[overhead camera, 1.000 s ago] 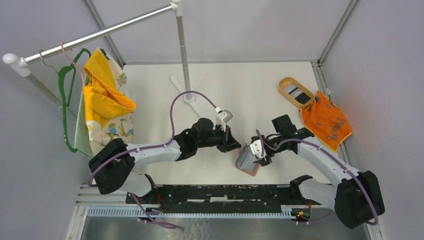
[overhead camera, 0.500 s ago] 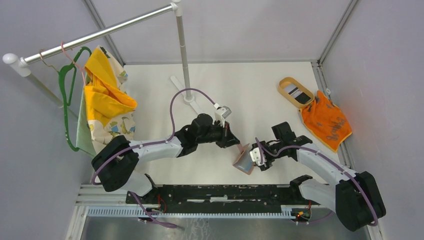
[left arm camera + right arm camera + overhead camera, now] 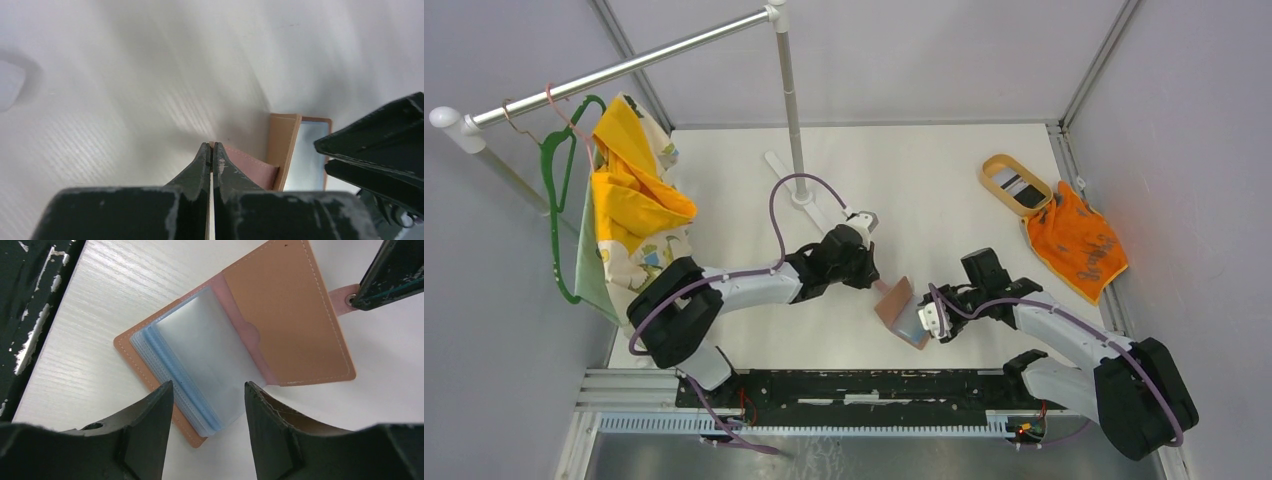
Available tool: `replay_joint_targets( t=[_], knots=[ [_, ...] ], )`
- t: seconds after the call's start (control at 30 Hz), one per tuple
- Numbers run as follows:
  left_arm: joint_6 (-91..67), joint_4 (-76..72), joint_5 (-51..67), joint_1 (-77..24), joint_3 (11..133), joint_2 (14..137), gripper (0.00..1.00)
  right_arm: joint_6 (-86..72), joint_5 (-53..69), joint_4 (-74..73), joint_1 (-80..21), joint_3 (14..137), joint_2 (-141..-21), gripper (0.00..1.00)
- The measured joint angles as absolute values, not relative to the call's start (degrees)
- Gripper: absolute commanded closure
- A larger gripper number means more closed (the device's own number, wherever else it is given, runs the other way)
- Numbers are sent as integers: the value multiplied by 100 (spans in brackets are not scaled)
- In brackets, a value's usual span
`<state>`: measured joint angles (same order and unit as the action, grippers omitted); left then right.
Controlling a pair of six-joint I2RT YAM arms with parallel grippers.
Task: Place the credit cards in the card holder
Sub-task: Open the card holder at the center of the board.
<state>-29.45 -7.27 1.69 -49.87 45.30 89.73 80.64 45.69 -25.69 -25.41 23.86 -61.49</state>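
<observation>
The card holder point(image 3: 900, 308) is lying open near the middle of the table's near edge, its clear sleeves point(image 3: 205, 350) facing up and fanning slightly. The left end effector point(image 3: 210, 150) is pinching the snap tab point(image 3: 345, 299) with its fingers pressed fully together, holding that flap's edge a little off the table. The right end effector point(image 3: 207, 385) is hovering at the opposite edge of the card holder. Its fingers are standing apart on either side of the sleeves, gripping nothing I can make out.

A striped credit card point(image 3: 1024, 186) is sitting in the tan tray point(image 3: 992, 162) by the far right corner, beside an orange cloth point(image 3: 1076, 240) and well apart from the card holder. Bare table is lying between them, and more is stretching toward the rack base point(image 3: 802, 195).
</observation>
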Motion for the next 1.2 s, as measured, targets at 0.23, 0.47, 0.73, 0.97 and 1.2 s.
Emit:
replay_joint_targets(
  t=[0.23, 0.47, 0.73, 0.97, 1.2],
  knots=[
    [-2923, -169, -534, -4984, 4757, 9411, 98, 7846, 4355, -2270, -2652, 2377, -6198, 44],
    [-2923, 180, -735, -4984, 5024, 9771, 98, 7655, 4486, -2233, -2659, 2416, -6198, 46],
    [-2923, 333, -764, -4984, 5192, 9885, 98, 7529, 4495, -2189, -2689, 2493, -6193, 46],
    [-2923, 336, -744, -4984, 5196, 9891, 98, 7529, 4222, -2104, -2816, 2493, -6390, 45],
    [-2923, 301, -676, -4987, 5223, 9935, 98, 7516, 4152, -1865, -2941, 2495, -6517, 47]
  ],
)
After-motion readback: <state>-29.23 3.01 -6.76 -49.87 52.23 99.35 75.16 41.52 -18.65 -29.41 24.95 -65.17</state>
